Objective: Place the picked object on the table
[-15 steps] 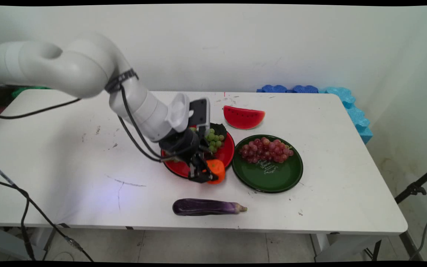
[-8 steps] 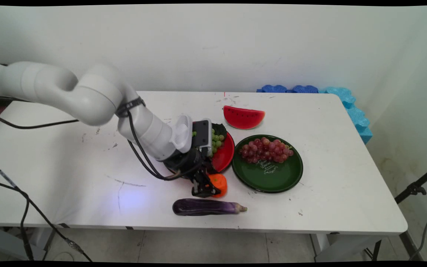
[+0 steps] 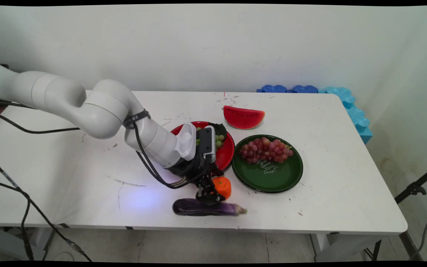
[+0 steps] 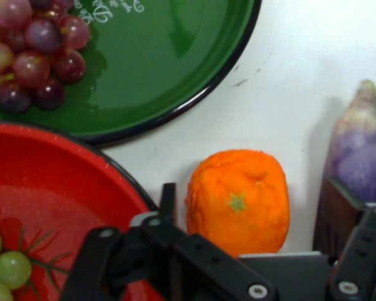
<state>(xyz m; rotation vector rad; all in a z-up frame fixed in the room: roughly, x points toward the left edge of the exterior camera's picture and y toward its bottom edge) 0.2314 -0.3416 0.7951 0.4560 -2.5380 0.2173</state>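
1. Main view: gripper [image 3: 210, 193] down at the table [image 3: 69, 167], straddling an orange [image 3: 223, 186] that sits on the bare tabletop.
2. Hard to judge the finger gap from this angle, since the wrist covers the orange's left side.
3. Eggplant [image 3: 230, 209] lying lengthwise just in front of the orange, partly crossed by the fingertips.
4. Red plate [image 3: 229, 150] just behind the orange and a little left, with green grapes [image 3: 219, 141] on it, half hidden by the wrist.
5. Green plate [image 3: 272, 180] right of the orange and close to it, carrying red grapes [image 3: 265, 150] on its far half.
6. Watermelon slice [image 3: 244, 117] well behind the orange, beyond both plates.
7. Blue foam [image 3: 347, 100] far off to the orange's right, at the back corner.
8. Hand view: gripper [image 4: 252, 207] spread wide, with the orange [image 4: 238, 188] upright between the fingers [image 4: 168, 204].
9. One finger right at the orange's side; a strip of table [image 4: 301, 63] showing between the orange and the other finger.
10. Eggplant [image 4: 358, 150] just beyond that second finger, apart from the orange.
11. Red plate [image 4: 56, 188] rim close beside the orange on the opposite side, green grapes [image 4: 6, 269] at the frame's corner.
12. Green plate [image 4: 163, 69] past the orange, not touching it, with red grapes [image 4: 31, 50] on it.
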